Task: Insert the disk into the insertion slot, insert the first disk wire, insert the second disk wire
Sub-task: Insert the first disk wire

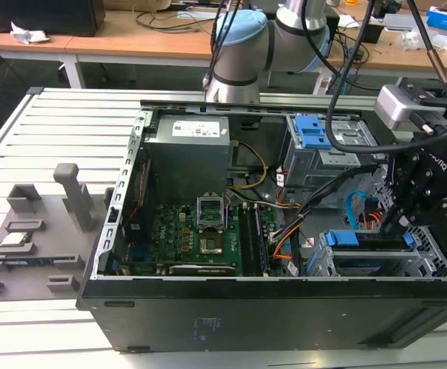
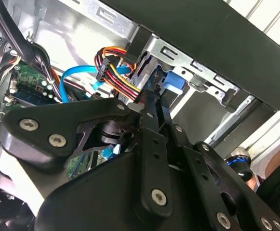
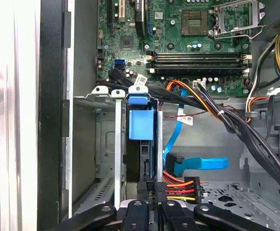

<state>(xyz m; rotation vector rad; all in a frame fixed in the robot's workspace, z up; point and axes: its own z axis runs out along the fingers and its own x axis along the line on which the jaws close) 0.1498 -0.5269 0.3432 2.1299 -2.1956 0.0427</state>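
Exterior view: the gripper (image 1: 388,227) hangs over the disk (image 1: 361,240), seated in the slot (image 1: 431,258). Second wrist view: its 2 fingers (image 2: 152,111) stand narrow, pinching the wire bundle (image 2: 124,77). First wrist view: the blue cable (image 3: 205,163) lies just beside that bundle.

An open black computer case (image 1: 208,307) lies on a grey slatted counter (image 1: 61,123), and inside it sit a green motherboard (image 1: 200,234) with its bare CPU socket (image 1: 211,211), a grey power supply (image 1: 188,154) behind the board, and a taller grey cage with blue latches (image 1: 315,146) towards the exterior view's right. Beside the case on the exterior view's left stands a set of grey fixture blocks (image 1: 31,231) – one of them an upright post (image 1: 73,196) – with wooden desks (image 1: 131,42) beyond. In the first wrist view, memory slots (image 3: 197,60) run across the board and a thick black cable bundle (image 3: 246,130) slants past them.
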